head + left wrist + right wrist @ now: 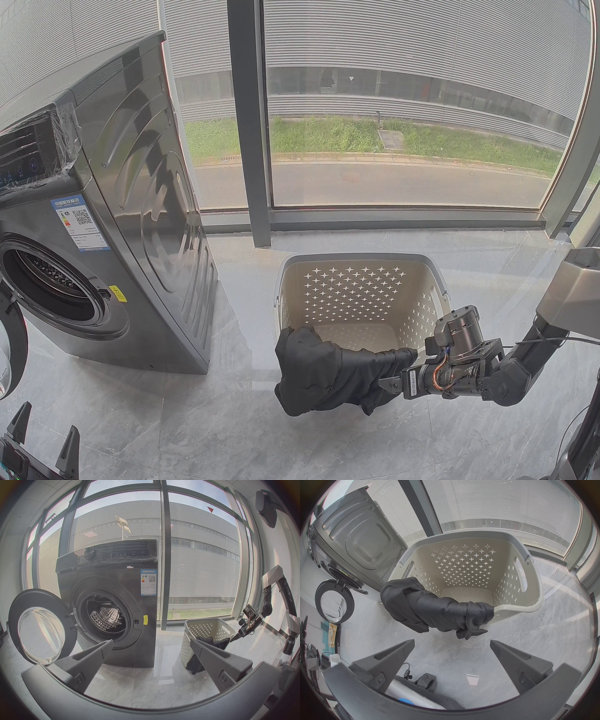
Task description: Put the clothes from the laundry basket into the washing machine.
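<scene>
Left tool (49, 425) is held well above the floor (219, 425), fingers spread wide and holding nothing; from its own camera (151, 644) it faces the washing machine (125, 580)

Right tool (390, 382) is level with the basket's near rim, jaws wide apart (451, 644). The black cloth lies just beyond the fingertips, not between them

Black cloth (325, 375): one dark, smooth garment, rolled and twisted into a thick rope, lying along the near rim of the basket (362, 256). Its bulky end hangs over the corner nearest the machine, outside the basket, and its other end is bunched on the rim by the right tool

Basket: cream walls with star-shaped holes, grey rim, standing on the floor between machine and window (406, 125)

Head view gives the machine's (144, 206) side panel and the edge of the door (9, 337). Left wrist view looks straight in: ribbed steel drum (106, 617), round glass door (39, 627) swung fully open, cloth (194, 667) trailing down the basket wall (186, 642), right tool (237, 636) far off. Right wrist view looks down on the cloth (434, 611), basket (475, 533), machine (359, 536) and open door (334, 602)
</scene>
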Motion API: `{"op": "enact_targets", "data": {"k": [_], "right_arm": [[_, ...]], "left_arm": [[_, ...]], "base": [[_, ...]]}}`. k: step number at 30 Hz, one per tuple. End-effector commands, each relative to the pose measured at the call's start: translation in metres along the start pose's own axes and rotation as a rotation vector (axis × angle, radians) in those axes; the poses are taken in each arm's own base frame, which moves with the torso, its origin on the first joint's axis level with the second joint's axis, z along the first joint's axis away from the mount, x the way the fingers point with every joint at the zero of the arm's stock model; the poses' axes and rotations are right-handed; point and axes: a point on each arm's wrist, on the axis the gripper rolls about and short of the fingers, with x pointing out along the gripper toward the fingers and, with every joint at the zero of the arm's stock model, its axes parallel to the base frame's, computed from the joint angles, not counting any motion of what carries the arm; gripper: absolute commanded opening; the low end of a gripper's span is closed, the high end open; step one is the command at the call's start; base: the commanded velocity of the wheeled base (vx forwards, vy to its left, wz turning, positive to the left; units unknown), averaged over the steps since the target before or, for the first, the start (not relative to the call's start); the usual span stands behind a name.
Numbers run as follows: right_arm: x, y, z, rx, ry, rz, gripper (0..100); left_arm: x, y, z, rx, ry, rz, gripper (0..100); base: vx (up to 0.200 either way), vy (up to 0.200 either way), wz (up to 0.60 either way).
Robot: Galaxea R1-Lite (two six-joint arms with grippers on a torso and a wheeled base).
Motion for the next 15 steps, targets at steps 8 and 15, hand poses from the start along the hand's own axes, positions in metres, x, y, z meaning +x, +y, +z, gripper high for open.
{"op": "enact_targets", "data": {"k": [8, 15], "right_arm": [[0.044, 0.007, -0.012, 0.03, 0.071, -0.007, 100], [0.067, 0.01, -0.002, 0.04, 0.046, -0.003, 100]], "left_arm": [[0.0, 0.0, -0.005, -0.001, -0.001, 0.0, 100], [0.0, 0.0, -0.005, -0.001, -0.001, 0.0, 100]], "base": [[0.0, 0.0, 0.0], [0.0, 0.0, 0.0]]}}
